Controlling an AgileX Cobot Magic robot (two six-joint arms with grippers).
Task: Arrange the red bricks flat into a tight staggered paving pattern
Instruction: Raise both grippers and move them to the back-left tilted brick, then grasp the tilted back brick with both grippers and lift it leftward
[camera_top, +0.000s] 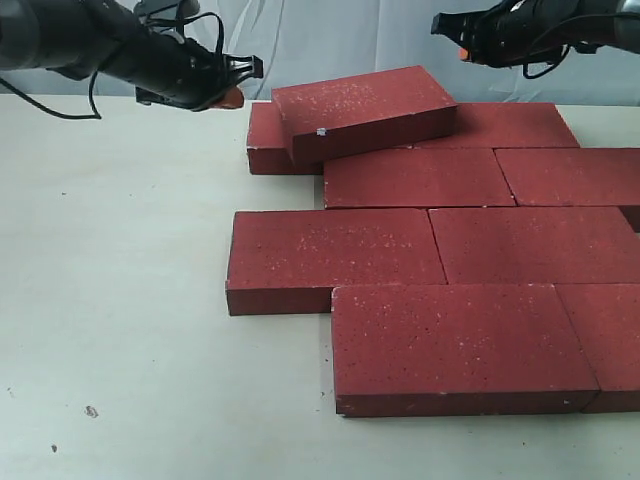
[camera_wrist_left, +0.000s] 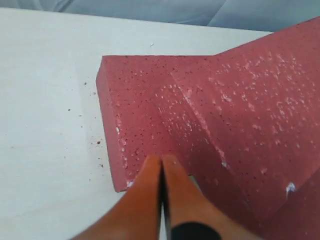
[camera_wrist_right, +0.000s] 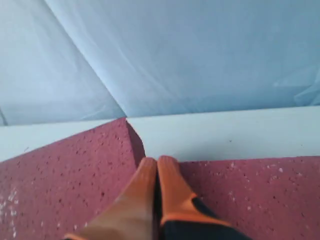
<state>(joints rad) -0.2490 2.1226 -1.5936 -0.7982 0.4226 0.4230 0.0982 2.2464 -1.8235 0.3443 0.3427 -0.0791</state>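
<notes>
Flat red bricks (camera_top: 470, 250) lie in staggered rows on a pale desk (camera_top: 110, 300). One tilted brick (camera_top: 365, 110) rests across the far-left ones, not yet seated. The left pincer (camera_top: 234, 96) and right pincer (camera_top: 462, 52) hover closed and empty, probably for nudging.

The table (camera_top: 130, 300) was a flat, off-white, matte surface. The red bricks (camera_top: 455, 345) lay flat on it in four staggered rows, occupying the centre and right of the exterior view. Front row: one full brick, with a second (camera_top: 612, 340) cut off by the frame edge. Second row: two bricks, the left one (camera_top: 330, 255) offset outward past the front row. Third row: two bricks (camera_top: 415, 178), ends touching. Back row: the leftmost brick (camera_top: 262, 140) was partly covered. Small dark specks (camera_top: 91, 411) marked the bare surface at front left
</notes>
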